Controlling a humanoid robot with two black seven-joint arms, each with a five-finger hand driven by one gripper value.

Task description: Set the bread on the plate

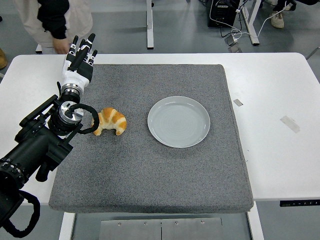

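A white counter (280,80) carries a large grey mat (150,170) that covers most of its middle and reaches its near edge. The bread (111,121), a golden croissant, lies on the mat's left part, near the mat's left edge, and the pale grey plate (178,121) sits near the mat's centre, to the right of the bread and apart from it, with bare mat between the two. The left hand (80,61) comes in over the left edge of the counter and points toward the far left corner of the mat, its fingers (82,50) straight and released, grasping nothing; a black cable loop (86,120) at the wrist lies just beside the bread's left end. Two small pieces of tape (290,123) lie on the bare counter right of the mat. A person (55,20) stands beyond the far left corner. The mat's near and right parts lie open.
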